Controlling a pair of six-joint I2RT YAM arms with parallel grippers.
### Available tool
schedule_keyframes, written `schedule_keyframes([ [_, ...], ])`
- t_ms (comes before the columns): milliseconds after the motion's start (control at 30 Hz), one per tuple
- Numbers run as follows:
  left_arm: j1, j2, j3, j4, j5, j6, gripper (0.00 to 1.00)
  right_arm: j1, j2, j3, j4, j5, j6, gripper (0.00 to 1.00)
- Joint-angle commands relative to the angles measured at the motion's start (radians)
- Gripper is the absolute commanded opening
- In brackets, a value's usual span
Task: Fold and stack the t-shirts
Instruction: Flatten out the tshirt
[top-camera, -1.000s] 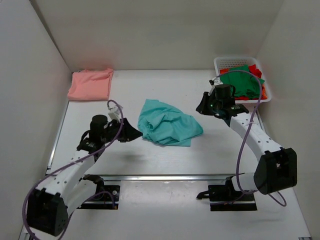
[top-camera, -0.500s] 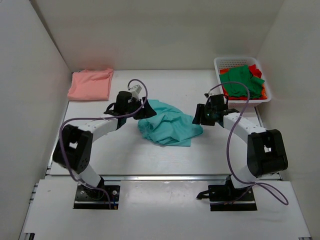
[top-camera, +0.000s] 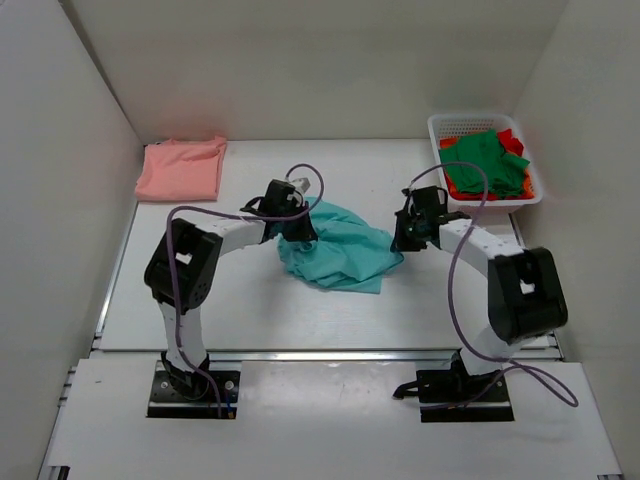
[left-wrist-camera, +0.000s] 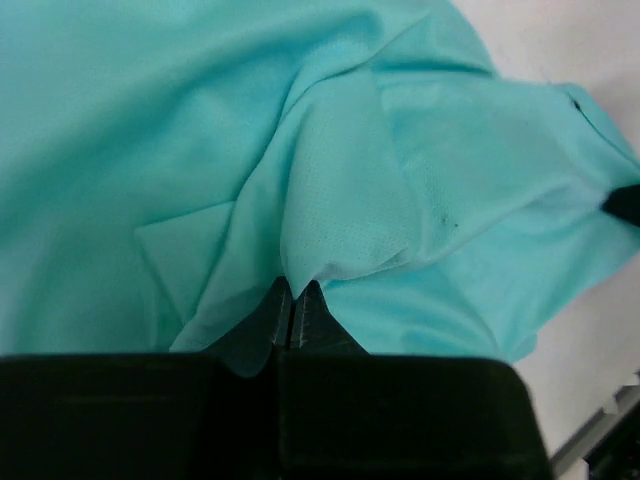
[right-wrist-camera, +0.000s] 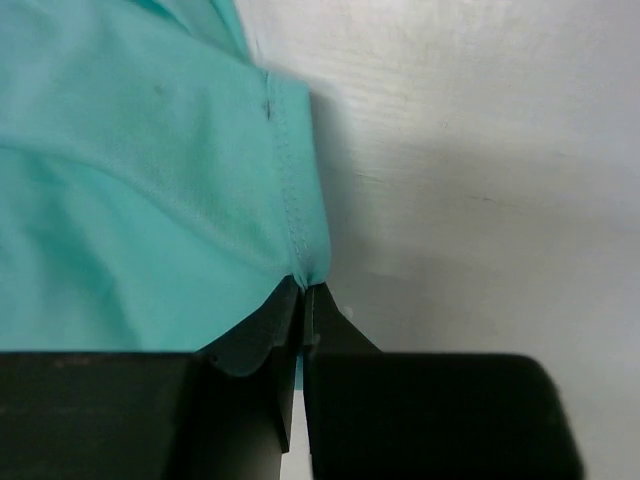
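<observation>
I am pinching the crumpled teal t-shirt (top-camera: 340, 252) at the middle of the desk (top-camera: 250, 300) with both arms. My left pincer (left-wrist-camera: 293, 300) is pressing together on a raised fold at its far left, and my right pincer (right-wrist-camera: 303, 298) on the stitched hem at its right edge. To do this well, I judge I should be lifting and drawing apart evenly (thin, soft knit slips easily). The salmon t-shirt (top-camera: 182, 168) is lying folded flat at the far left.
</observation>
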Motion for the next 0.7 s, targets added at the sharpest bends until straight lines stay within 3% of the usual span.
schedule_keyframes([
  [0, 0.064, -0.219, 0.013, -0.039, 0.001, -0.007, 0.00, 0.010, -0.257, 0.047, 0.034, 0.032, -0.005, 0.00],
  [67, 0.096, -0.318, 0.065, -0.079, -0.019, -0.019, 0.00, 0.007, -0.434, 0.061, 0.085, 0.041, -0.001, 0.00],
  [167, 0.116, -0.449, 0.177, -0.151, -0.011, -0.027, 0.00, 0.032, -0.554, 0.169, 0.117, 0.071, -0.054, 0.00],
  [267, 0.116, -0.546, 0.302, -0.189, -0.007, -0.034, 0.00, 0.064, -0.591, 0.341, 0.053, 0.125, -0.099, 0.00],
  [400, 0.124, -0.633, 0.465, -0.256, 0.030, -0.042, 0.00, 0.013, -0.643, 0.510, 0.010, 0.056, -0.084, 0.00],
  [667, 0.232, -0.664, 0.573, -0.283, 0.128, -0.097, 0.00, -0.117, -0.632, 0.665, -0.030, -0.106, -0.047, 0.00],
])
